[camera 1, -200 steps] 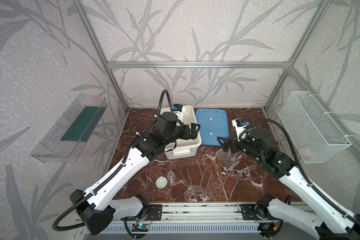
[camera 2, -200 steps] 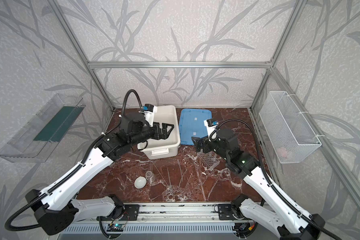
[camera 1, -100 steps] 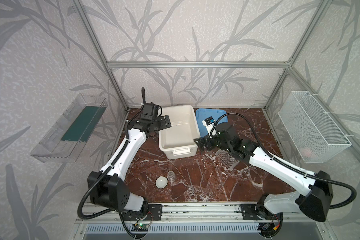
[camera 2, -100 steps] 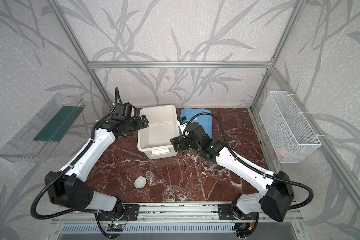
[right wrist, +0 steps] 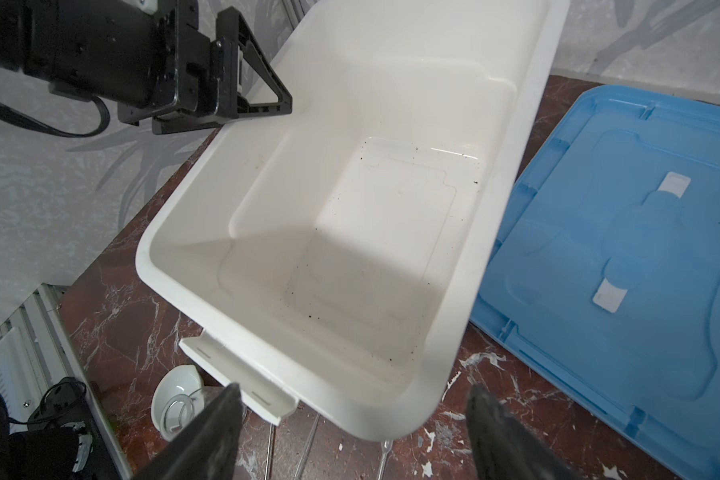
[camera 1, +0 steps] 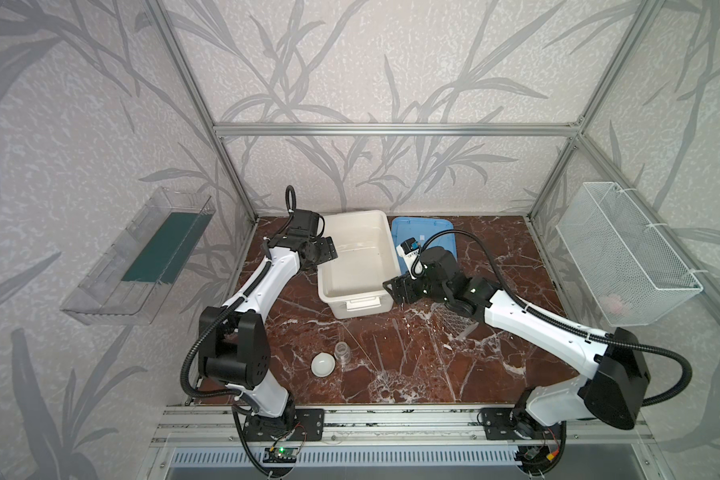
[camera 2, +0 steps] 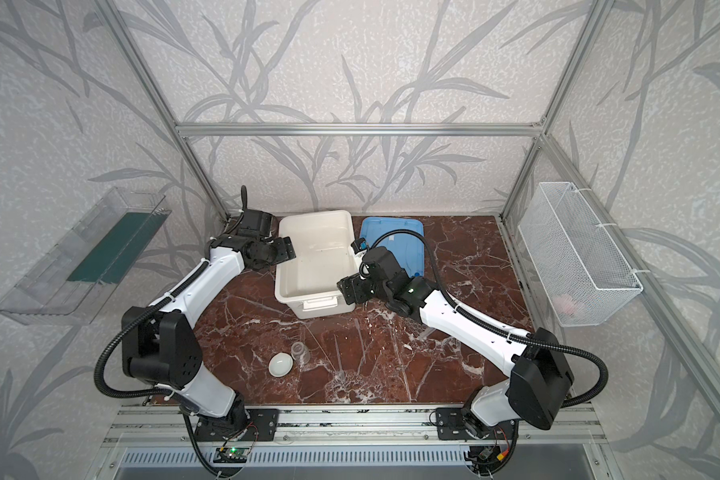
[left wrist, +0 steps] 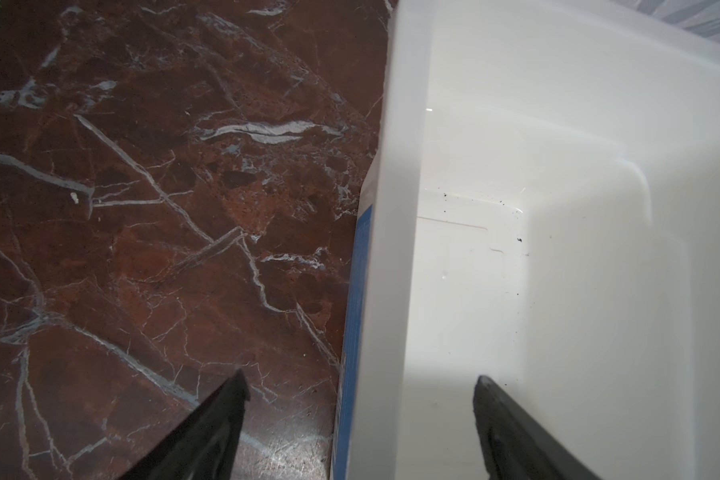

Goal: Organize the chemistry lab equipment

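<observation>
In both top views I count one small white dish (camera 1: 323, 364) just beside one small clear jar (camera 1: 342, 353) on the near desk (camera 1: 412, 374). One perforated rack (camera 1: 454, 320) lies partly under my right arm (camera 1: 537, 328). I see no blue-capped tubes.

Left wrist: my left end effector (left wrist: 358, 386) gapes empty astride the one tub's (left wrist: 391, 249) wall.

Right wrist: my right end effector (right wrist: 352, 397) hangs wide and empty over the tub's corner. Uneven closing could, I judge, drag the tub onto the thin rods (right wrist: 308, 440), which are too faint to count.

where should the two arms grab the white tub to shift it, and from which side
I'd grip the white tub by its thin upright long walls, under the rolled rim, one arm per side. Come from above, one finger inside and one outside: it stands open, its blue lid lying beside it. The left end effector straddles one wall, open.
</observation>
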{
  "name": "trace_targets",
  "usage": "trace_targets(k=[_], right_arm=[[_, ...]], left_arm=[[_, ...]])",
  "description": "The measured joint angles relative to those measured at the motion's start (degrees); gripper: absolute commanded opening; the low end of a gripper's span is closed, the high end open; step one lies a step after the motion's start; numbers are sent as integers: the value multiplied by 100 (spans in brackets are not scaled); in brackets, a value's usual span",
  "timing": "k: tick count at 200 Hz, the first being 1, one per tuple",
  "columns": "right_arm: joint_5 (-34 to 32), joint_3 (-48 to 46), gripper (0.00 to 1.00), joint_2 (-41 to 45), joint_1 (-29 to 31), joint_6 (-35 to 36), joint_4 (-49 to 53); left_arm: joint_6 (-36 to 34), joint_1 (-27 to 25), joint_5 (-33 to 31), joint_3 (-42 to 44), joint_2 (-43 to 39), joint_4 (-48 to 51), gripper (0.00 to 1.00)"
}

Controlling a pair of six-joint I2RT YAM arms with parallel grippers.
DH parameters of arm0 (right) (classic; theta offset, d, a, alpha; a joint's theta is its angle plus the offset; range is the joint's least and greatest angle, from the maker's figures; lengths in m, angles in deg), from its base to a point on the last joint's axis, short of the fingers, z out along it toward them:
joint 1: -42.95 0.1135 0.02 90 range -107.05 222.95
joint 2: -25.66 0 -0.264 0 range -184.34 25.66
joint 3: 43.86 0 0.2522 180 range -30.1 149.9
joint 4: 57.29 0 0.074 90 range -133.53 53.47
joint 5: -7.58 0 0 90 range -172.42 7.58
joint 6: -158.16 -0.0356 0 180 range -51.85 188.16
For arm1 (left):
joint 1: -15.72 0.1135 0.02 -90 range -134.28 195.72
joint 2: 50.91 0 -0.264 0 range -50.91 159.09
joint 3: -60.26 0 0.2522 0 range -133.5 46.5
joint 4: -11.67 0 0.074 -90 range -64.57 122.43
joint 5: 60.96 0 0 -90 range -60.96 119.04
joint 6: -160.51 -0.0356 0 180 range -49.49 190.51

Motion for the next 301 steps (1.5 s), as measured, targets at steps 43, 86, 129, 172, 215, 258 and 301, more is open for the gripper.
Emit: trace_targets(k=[43,86,129,172,215,258,301], right_arm=[[-26,-144,72,-17,44,-83,-11],[85,-238,86,-170,79,-144,-4],[83,-238,88,-540,136,-219,-7],[92,-238,92,-647,144,-240,-74],[376,-227,93,-647,144,-192,-160],[785,-225,93,-699,164,-245,-538],[826,-120,93,-999,210,-271,-603]], left_arm=[[149,20,22,234,0,-234,67],[350,81,57,455,0,-437,46],[531,116,46,691,-131,-584,32],[898,286,24,1019,-450,-713,26],[1735,332,20,1823,-1143,-1320,23],[2470,328,-63,2153,-1329,-1829,23],[2911,293,-258,2597,-1725,-2146,23]])
